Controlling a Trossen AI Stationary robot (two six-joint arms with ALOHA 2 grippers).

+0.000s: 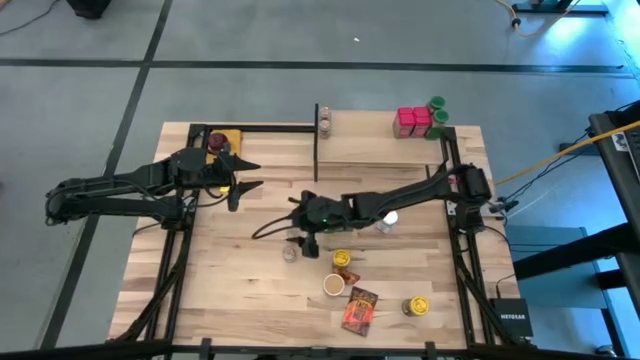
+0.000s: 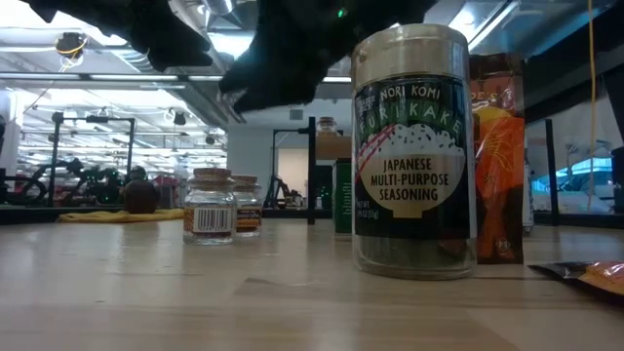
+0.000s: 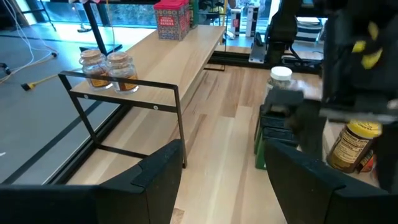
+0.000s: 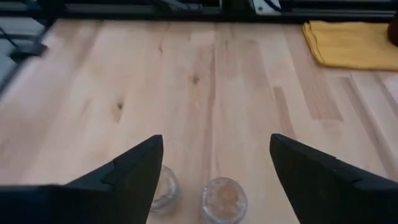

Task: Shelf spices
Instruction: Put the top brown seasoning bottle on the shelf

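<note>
Fingers [image 4: 214, 180] of the right arm spread, released above two tan-lidded jars [image 4: 224, 199].

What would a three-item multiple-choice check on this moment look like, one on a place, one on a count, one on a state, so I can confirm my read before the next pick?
1. Where do the red boxes stand?
A. On the shelf, beside the green-lidded jars
B. On the yellow pad
C. At the table's front edge

2. How many tan-lidded jars stand at the shelf end nearer the left arm?
A. One
B. Two
C. Four

3. What is the state of the right gripper?
A. Shut on a jar
B. Out of every view
C. Open, above two small jars on the table

Key: 1 A, the high view shows them at the shelf's end next to the green lids. 2 B, the left wrist view shows a pair side by side. 3 C, the right wrist view shows its fingers wide apart with nothing gripped.
</note>
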